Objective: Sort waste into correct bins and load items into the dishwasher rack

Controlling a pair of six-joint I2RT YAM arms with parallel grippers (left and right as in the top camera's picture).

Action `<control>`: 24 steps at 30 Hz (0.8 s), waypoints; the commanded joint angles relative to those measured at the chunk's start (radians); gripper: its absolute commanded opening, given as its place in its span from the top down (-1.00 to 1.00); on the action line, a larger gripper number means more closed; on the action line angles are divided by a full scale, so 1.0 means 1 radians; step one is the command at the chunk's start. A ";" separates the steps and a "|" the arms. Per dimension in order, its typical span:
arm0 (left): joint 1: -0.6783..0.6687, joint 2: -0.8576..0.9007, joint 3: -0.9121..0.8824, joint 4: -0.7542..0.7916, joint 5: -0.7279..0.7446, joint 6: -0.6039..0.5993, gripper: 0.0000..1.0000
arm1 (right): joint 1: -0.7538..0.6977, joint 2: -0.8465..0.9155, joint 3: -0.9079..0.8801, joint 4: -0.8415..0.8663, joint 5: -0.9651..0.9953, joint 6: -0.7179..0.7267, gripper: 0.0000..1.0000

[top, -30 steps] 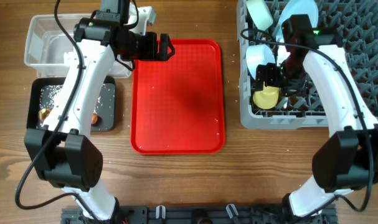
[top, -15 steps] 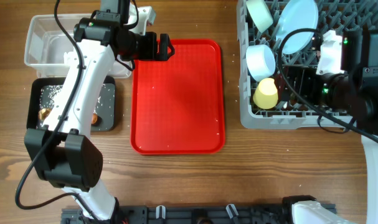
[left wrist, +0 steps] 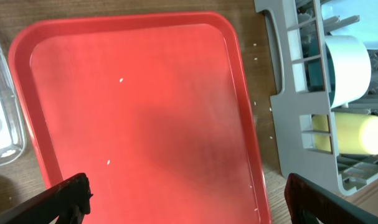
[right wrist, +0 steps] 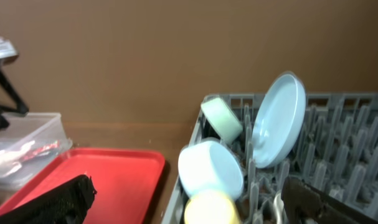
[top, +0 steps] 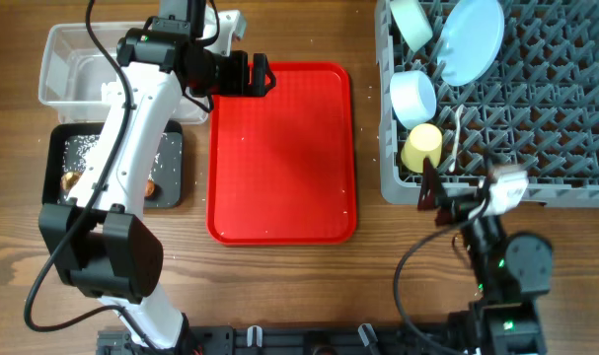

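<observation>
The grey dishwasher rack (top: 536, 108) at the right holds the light blue plate (top: 474, 39), pale green bowl (top: 410, 22), light blue bowl (top: 413, 96), yellow cup (top: 421, 146) and white spoon (top: 458, 133). My right gripper (top: 435, 194) is open and empty, raised in front of the rack's front left corner. My left gripper (top: 250, 77) is open and empty over the red serving tray's (top: 279, 153) far left corner. The clear tub (top: 62, 59) holds wrappers (right wrist: 42, 147). The black tray (top: 67, 163) holds rice grains (top: 82, 146), an orange piece (top: 153, 185) and a brown scrap (top: 70, 180).
The red tray carries only a few rice grains (left wrist: 121, 79). More grains lie on the wood between the tray and the rack (left wrist: 288, 93). My left arm (top: 131, 128) reaches over the black tray and the tub's near edge.
My right arm has pulled out of the rack and drawn back to the table's front right, gripper empty. The cup, bowls, plate and spoon stay in the rack. The left arm has not moved.
</observation>
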 commanded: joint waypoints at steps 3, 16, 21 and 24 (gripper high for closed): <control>0.004 -0.014 0.009 0.003 0.002 0.008 -1.00 | -0.002 -0.238 -0.204 0.042 0.035 0.059 -1.00; 0.004 -0.014 0.009 0.003 0.002 0.008 -1.00 | 0.005 -0.358 -0.241 -0.090 0.009 0.068 -0.99; 0.004 -0.014 0.009 0.003 0.002 0.008 -1.00 | 0.005 -0.357 -0.241 -0.091 0.010 0.069 -0.99; 0.008 -0.018 0.009 -0.018 0.002 0.008 -1.00 | 0.005 -0.357 -0.241 -0.091 0.009 0.069 -1.00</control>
